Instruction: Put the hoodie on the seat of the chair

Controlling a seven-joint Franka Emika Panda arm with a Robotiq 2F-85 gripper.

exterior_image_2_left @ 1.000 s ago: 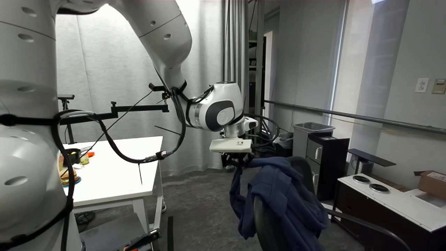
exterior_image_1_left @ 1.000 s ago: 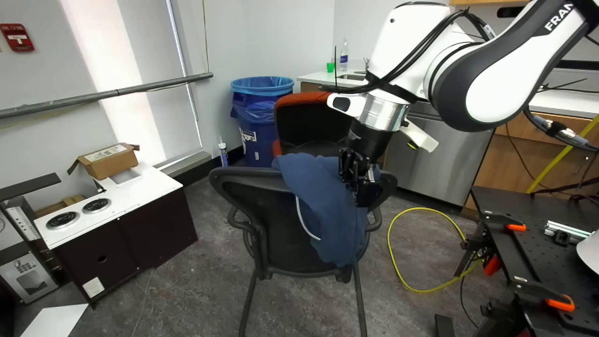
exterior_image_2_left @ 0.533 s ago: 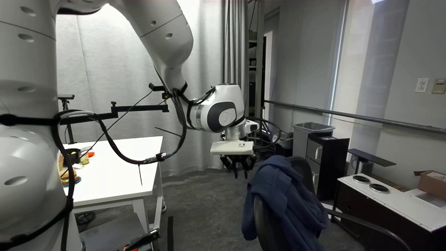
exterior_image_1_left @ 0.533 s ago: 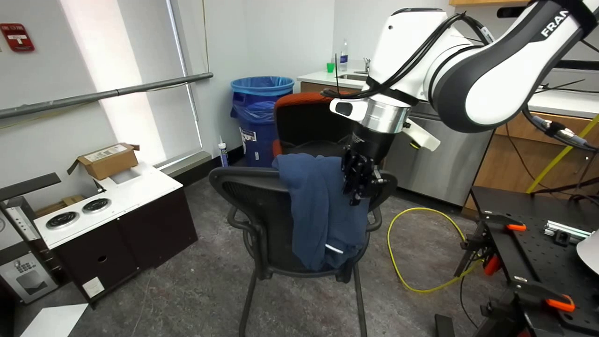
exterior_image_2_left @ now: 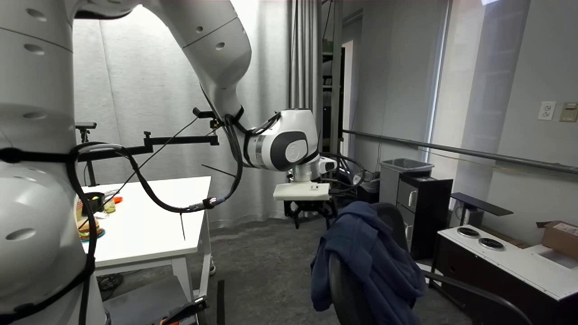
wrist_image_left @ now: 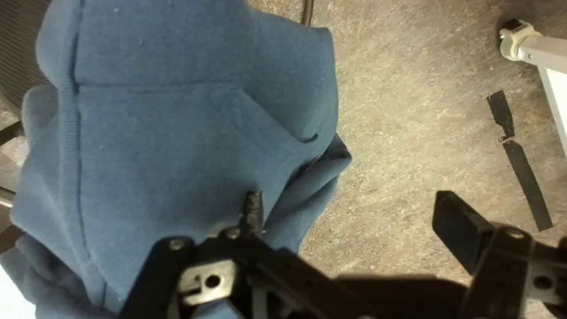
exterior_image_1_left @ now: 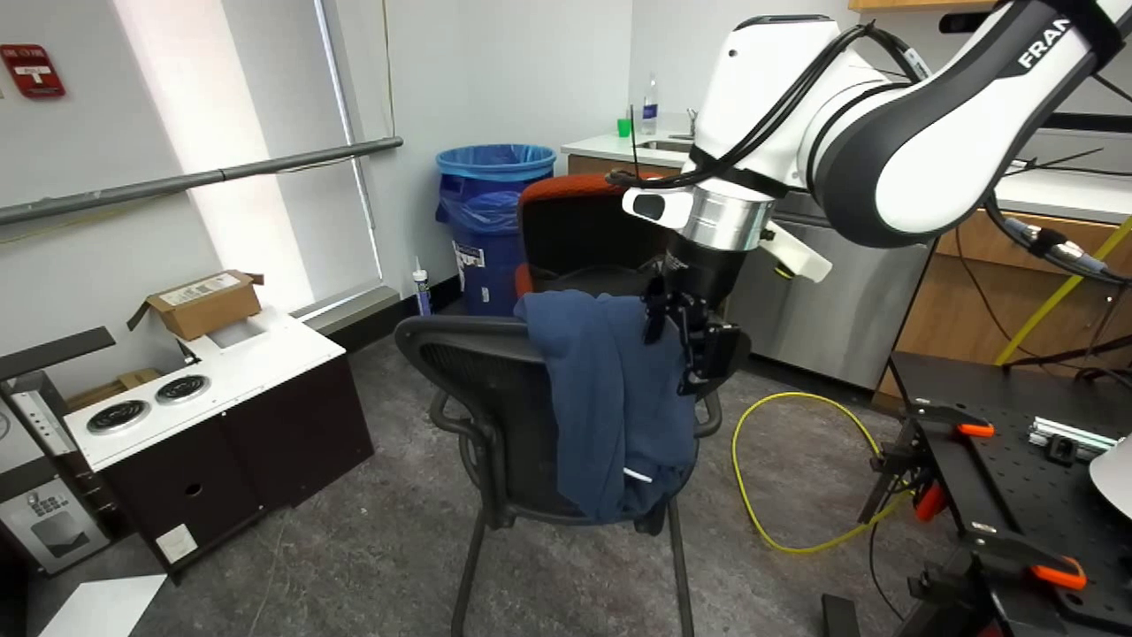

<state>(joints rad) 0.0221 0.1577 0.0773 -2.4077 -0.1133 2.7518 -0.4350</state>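
Indoors, mottled floor, pale walls, hoodie over chair back

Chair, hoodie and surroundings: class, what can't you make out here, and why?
Seat of the chair: hidden by backrest and hoodie, in an exterior view.
Part of the hoodie: cut off by the wrist view's top edge.
Print on the box label: too small, in an exterior view.
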